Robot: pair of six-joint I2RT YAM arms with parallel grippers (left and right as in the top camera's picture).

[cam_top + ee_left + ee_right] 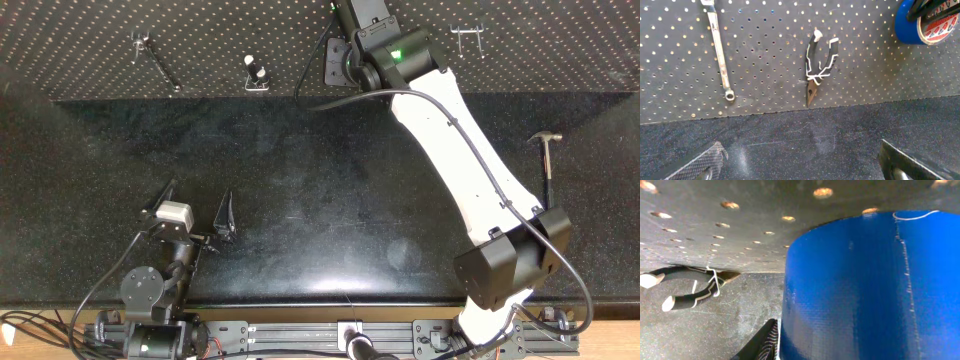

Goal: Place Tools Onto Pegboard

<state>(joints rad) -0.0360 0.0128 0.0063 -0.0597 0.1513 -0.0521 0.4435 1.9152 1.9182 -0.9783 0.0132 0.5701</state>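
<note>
Against the pegboard (80, 50) behind the far edge of the desk (300, 180), the right claw (923, 7) pinches a blue tape roll (865, 290), flat face seemingly boardward, between the hung pliers (812, 89) and a bare hook (466, 38), while the left claw (805, 162) sits spread near the front-left corner.

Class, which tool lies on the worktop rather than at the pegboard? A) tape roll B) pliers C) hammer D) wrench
C: the hammer lies flat on the worktop, while the wrench and pliers hang on the pegboard and the tape roll is up at it.
</note>
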